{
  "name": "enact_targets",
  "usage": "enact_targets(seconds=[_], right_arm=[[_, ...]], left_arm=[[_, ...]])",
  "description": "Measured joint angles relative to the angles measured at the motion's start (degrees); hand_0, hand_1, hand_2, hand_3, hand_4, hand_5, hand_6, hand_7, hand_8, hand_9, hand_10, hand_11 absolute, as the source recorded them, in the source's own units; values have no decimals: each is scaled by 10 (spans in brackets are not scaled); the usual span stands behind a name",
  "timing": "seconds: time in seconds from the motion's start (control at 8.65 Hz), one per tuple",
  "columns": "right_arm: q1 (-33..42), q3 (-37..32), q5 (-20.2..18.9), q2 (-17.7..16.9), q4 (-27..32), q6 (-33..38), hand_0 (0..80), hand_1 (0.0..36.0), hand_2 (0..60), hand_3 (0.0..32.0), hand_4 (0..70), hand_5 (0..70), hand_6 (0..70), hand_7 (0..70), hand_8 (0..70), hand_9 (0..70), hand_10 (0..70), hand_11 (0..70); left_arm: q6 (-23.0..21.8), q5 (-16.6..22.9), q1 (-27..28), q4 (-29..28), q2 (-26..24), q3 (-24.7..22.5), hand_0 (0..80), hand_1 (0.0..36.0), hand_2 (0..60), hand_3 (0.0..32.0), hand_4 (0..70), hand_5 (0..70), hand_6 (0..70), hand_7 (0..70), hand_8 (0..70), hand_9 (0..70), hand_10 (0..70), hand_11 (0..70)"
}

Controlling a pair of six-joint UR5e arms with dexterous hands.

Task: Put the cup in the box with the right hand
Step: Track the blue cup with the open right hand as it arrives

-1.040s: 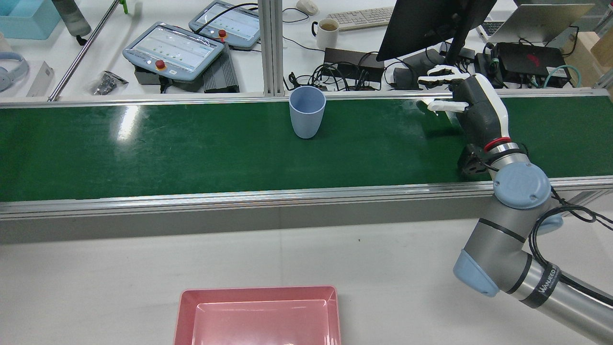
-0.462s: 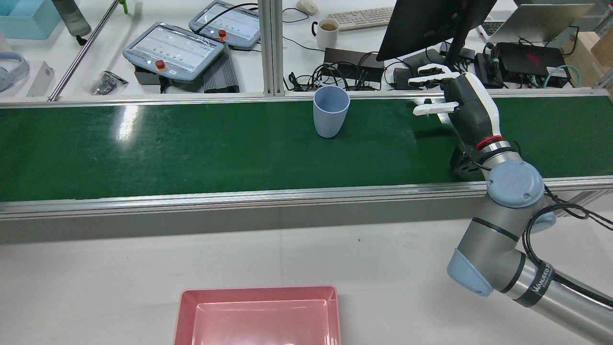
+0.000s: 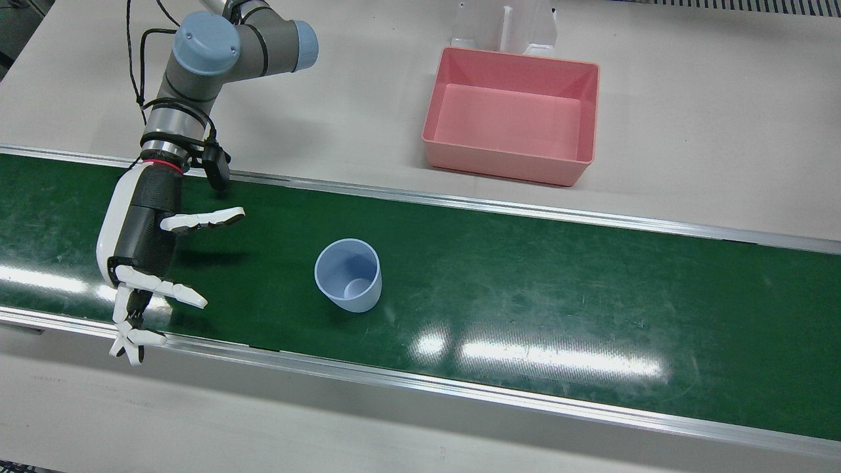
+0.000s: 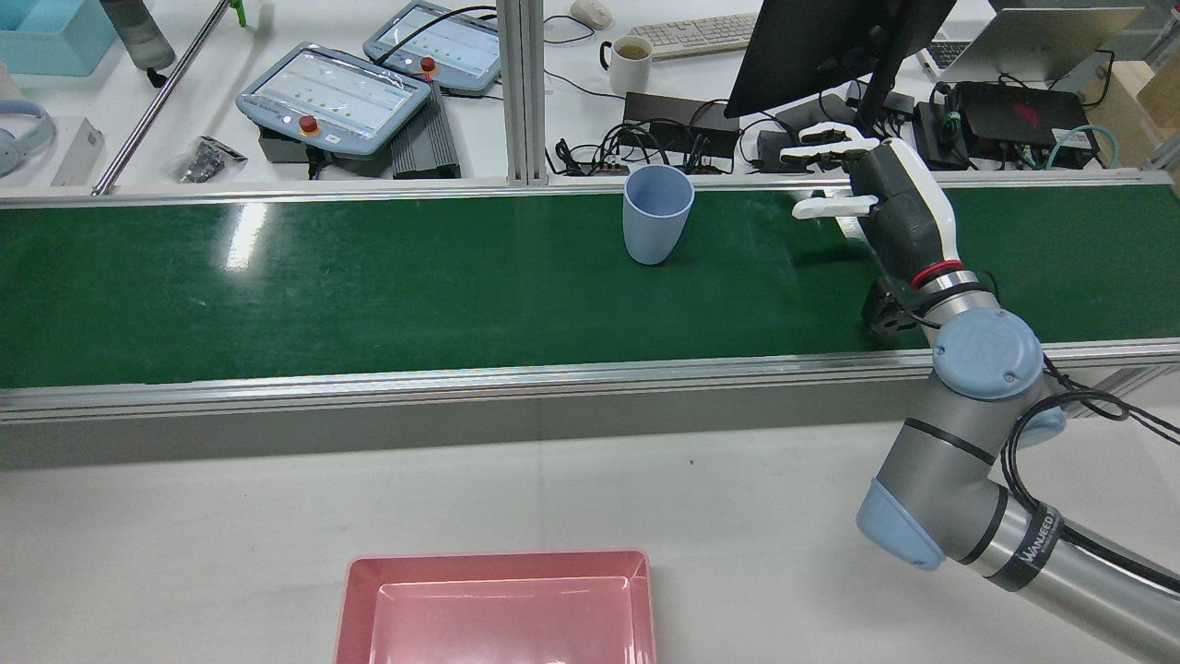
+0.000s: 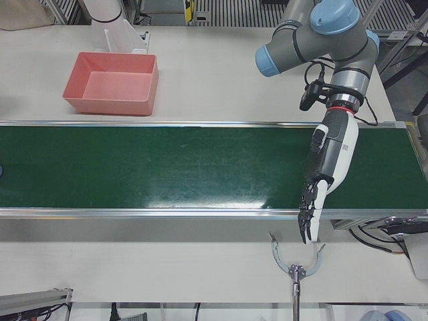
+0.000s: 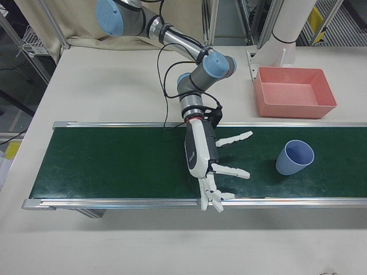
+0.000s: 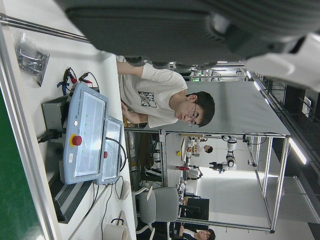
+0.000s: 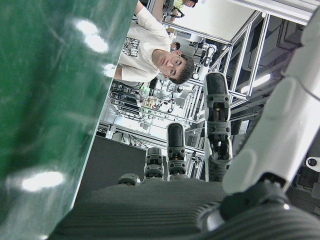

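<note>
Cup (image 4: 656, 215) upright | right hand (image 4: 899, 207) spread (arm reads "WANEED")

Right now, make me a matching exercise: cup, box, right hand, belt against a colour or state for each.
Things:
1. cup
2. box
3. right hand
4. belt

Colour or state:
A. pink, holds nothing
B. open, fingers spread
C. green, glossy
D. pale blue, upright

Pairs: 1-D, 2-A, 3-B, 4-C
</note>
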Motion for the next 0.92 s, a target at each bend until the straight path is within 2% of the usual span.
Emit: enact_targets(seconds=[0.46,0.92], right_arm=[[-10,0,0,0,-1,-6,492,17,0,10,478,13,70,418,50,147,0,0],[-13,3,-1,0,-3,-10,494,21,0,20,483,13,71,434,48,150,0,0]], left_arm=[[0,0,0,0,0,0,0,0,0,0,0,0,0,0,0,0,0,0],[0,0,0,0,0,0,0,0,0,0,0,0,0,0,0,0,0,0]])
